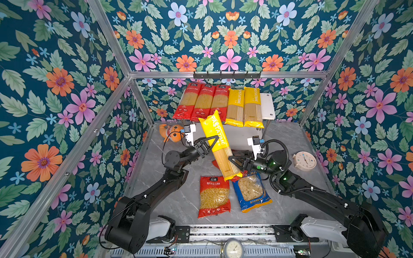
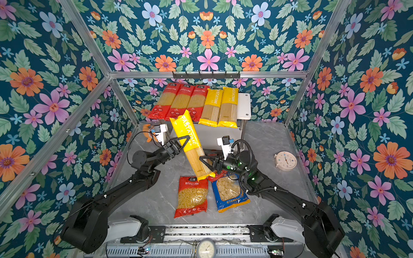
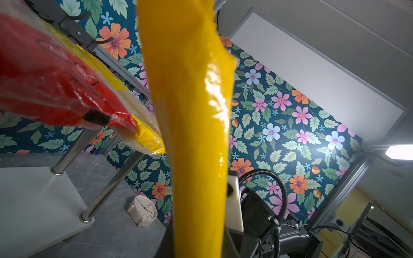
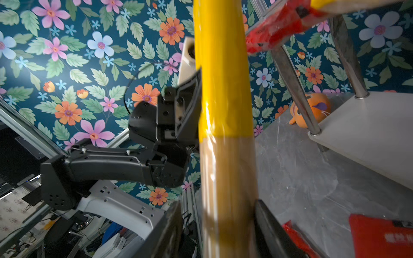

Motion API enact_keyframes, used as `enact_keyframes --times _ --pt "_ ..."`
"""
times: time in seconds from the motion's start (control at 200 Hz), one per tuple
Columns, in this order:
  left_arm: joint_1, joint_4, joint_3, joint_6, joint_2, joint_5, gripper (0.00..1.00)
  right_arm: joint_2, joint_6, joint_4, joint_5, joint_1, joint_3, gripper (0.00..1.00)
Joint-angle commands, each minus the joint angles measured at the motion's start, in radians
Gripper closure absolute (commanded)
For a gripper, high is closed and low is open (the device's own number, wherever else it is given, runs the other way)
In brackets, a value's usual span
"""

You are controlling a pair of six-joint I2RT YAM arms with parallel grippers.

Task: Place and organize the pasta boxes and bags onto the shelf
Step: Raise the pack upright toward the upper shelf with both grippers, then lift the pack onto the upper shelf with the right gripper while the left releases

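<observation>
My left gripper (image 1: 213,143) is clamped on the yellow spaghetti pack (image 1: 222,157), gripping its printed yellow band. My right gripper (image 1: 231,156) sits lower, at the clear window of straw-coloured strands, with its jaws parted around the pack. The pack stands tilted, its top just beyond the left gripper, toward the shelf (image 1: 268,105). Both top views show the PASTATIME lettering. Only the right wrist view shows a gap between one finger (image 4: 169,227) and the pack, and the left wrist view gives just glossy plain yellow.
</observation>
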Motion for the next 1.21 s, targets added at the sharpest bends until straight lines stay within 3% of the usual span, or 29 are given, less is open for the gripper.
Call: enact_keyframes --times 0.0,0.085,0.27,0.465,0.57,0.745,0.83,0.96,1.095,1.2 --pt "-0.002 -0.008 0.042 0.048 -0.026 -0.054 0.92 -0.002 0.002 0.027 -0.038 0.000 -0.055 0.43" --pt "-0.002 -0.023 0.067 0.041 -0.023 -0.066 0.92 0.008 0.007 0.030 -0.053 0.000 -0.077 0.42" --pt "-0.021 -0.012 0.095 0.021 0.005 -0.071 0.92 0.004 0.052 0.138 0.029 0.001 -0.099 0.48" --pt "-0.040 -0.019 0.118 0.023 0.025 -0.095 0.89 0.022 0.092 0.198 0.021 0.002 -0.078 0.76" --pt "-0.041 -0.027 0.132 0.022 0.032 -0.104 0.83 0.020 0.123 0.255 0.035 0.001 -0.081 0.88" --pt "-0.040 -0.040 0.164 0.014 0.047 -0.101 0.62 0.014 0.140 0.311 0.076 0.000 -0.058 0.98" --pt "-0.041 -0.052 0.174 0.016 0.046 -0.101 0.50 0.004 0.102 0.252 0.102 -0.003 -0.007 1.00" --pt "-0.040 -0.063 0.172 0.021 0.035 -0.103 0.40 -0.007 0.085 0.166 0.103 -0.048 0.084 1.00" --pt "-0.041 -0.121 0.147 0.054 0.007 -0.117 0.34 -0.034 0.153 0.026 0.135 -0.132 0.187 1.00" --pt "-0.040 -0.147 0.111 0.076 -0.019 -0.123 0.33 -0.070 0.177 -0.237 0.151 -0.200 0.312 1.00"
